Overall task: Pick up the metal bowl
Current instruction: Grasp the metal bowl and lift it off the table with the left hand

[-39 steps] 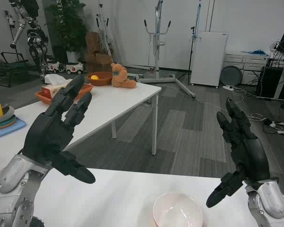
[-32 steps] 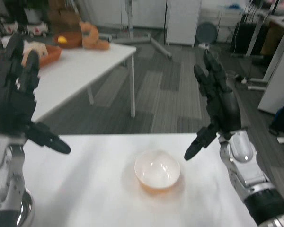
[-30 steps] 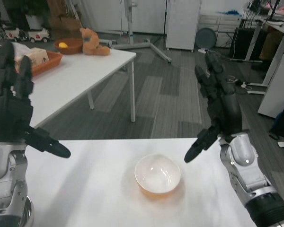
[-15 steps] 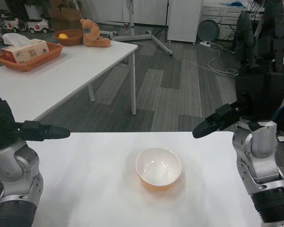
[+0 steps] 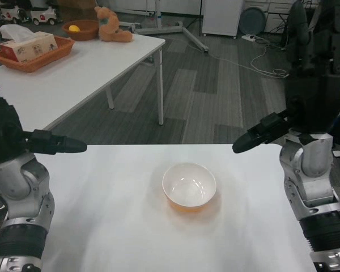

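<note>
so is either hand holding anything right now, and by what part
Nothing is held. The left hand and right hand are both raised above the table with nothing in them, well apart from the bowl between them.

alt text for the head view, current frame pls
A white bowl with an orange outside sits alone in the middle of a white table, untouched. The robot's left hand and right hand are both raised above the table on either side, holding nothing, fingers apart. Behind, a second white table holds an orange basket with a tissue box.
</note>
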You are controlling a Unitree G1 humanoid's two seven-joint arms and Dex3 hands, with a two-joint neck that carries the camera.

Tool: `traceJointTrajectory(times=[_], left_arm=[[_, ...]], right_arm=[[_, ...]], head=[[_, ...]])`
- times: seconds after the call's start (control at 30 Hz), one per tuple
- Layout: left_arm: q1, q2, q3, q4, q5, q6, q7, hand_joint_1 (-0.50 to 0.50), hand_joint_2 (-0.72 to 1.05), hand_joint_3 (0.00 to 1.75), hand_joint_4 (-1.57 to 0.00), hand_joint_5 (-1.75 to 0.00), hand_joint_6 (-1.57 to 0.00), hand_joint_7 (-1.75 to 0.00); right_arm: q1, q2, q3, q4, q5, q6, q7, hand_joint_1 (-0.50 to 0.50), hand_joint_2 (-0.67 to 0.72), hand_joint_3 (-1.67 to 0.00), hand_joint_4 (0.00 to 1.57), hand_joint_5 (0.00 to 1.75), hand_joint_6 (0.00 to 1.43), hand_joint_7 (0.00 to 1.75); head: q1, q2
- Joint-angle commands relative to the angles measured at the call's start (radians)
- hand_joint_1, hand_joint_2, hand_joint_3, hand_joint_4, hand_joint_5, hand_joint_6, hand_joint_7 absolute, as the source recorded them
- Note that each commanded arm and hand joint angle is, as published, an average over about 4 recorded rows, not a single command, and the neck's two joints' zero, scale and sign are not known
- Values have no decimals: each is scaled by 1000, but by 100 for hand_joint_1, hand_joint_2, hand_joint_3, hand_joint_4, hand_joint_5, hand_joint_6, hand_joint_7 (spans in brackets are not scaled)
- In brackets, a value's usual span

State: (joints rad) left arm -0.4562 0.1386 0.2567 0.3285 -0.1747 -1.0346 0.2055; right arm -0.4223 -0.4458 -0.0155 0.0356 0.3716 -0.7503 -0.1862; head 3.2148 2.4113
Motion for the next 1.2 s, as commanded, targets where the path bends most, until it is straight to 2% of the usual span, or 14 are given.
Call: traceJointTrajectory(times=[0.03, 0.13, 0.2, 0.23, 0.33, 0.4, 0.53, 0.8, 0.9, 1.03, 1.2], left_arm=[[23, 35, 16, -88, -38, 133, -97, -50, -64, 2, 0, 0, 0, 0], [42, 67, 48, -192, -25, 288, -156, -50, -68, 2, 0, 0, 0, 0], [57, 112, 78, -283, -11, 436, -204, -50, -66, 0, 0, 0, 0, 0], [67, 146, 92, -331, -6, 518, -228, -50, -64, 0, 0, 0, 0, 0], [87, 231, 117, -418, -6, 676, -268, -50, -64, 0, 0, 0, 0, 0], [106, 270, 141, -477, -4, 790, -306, -50, -68, 0, 0, 0, 0, 0], [155, 319, 187, -575, 3, 959, -368, -50, -72, 0, 0, 0, 0, 0], [235, 357, 287, -760, 60, 1204, -464, -50, -72, 0, 0, 0, 0, 0], [261, 371, 309, -795, 79, 1259, -496, -50, -72, 0, 0, 0, 0, 0], [310, 371, 338, -796, 80, 1266, -559, -50, -72, 0, 0, -5, 0, 0], [340, 374, 315, -796, 98, 1332, -636, -50, -72, 0, 0, -15, 0, 0]], right_arm=[[7, 4, -1, 30, 7, -1, -6, -46, 66, 0, 0, 0, 0, 0], [0, 1, 4, 58, 7, -2, -4, -46, 66, 0, 0, 0, 0, 0], [-7, -2, 7, 93, 10, -3, -3, -46, 66, 0, 0, 0, 0, 0], [-12, -5, 9, 116, 12, -4, -3, -46, 66, 0, 0, 0, 0, 0], [-23, -10, 18, 165, 19, -8, -3, -46, 66, 0, 0, 0, 0, 0], [-28, -11, 23, 188, 21, -11, -2, -46, 66, 0, 0, 0, 0, 0], [-33, -14, 32, 223, 28, -17, 1, -46, 66, 0, 0, 0, 0, 0], [-46, -22, 44, 276, 32, -18, 1, -46, 66, 0, 0, 0, 0, 0], [-56, -25, 55, 292, 32, -18, 1, -46, 66, 0, 0, 0, 0, 0], [-77, -32, 86, 318, 34, -18, 1, -46, 66, 0, 0, 0, 0, 0], [-93, -39, 114, 348, 39, -18, 1, -46, 66, 0, 0, 0, 0, 0]], head=[[97, -22], [202, -44], [289, -59], [327, -65], [405, -72], [466, -72], [558, -69], [710, -36], [762, -31], [805, -26], [833, -24]])
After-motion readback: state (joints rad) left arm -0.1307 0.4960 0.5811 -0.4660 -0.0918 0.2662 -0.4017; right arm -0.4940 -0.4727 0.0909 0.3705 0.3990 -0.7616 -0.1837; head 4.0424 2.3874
